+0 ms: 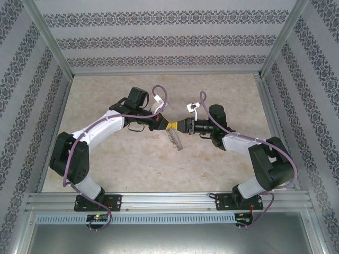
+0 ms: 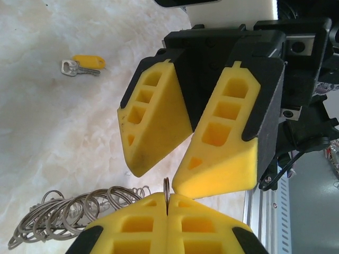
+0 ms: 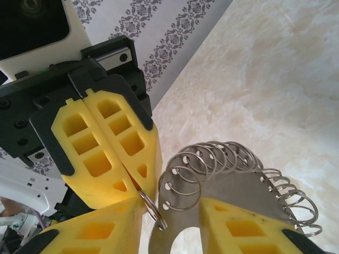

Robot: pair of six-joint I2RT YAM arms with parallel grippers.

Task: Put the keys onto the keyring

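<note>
My left tool (image 2: 167,206) was clamped shut on 1 small loop of the keyring (image 3: 222,190). My right tool (image 2: 176,177), facing it closely, stood open and empty. The key (image 2: 87,63) lay on the worktop (image 2: 42,137), well apart.

The table (image 1: 132,164) is pale beige with cloudy marble veining. The walls (image 1: 159,37) are white, banded with dark grey floral patterning. The left gripper (image 2: 167,206) and right gripper (image 3: 175,227) have bright yellow fingers in black housings. The keyring (image 3: 233,185) is silvery grey. The key (image 2: 87,62) has a yellow-orange tag. Purple cables (image 1: 65,172) trail along black-and-white arms (image 1: 100,129).
</note>
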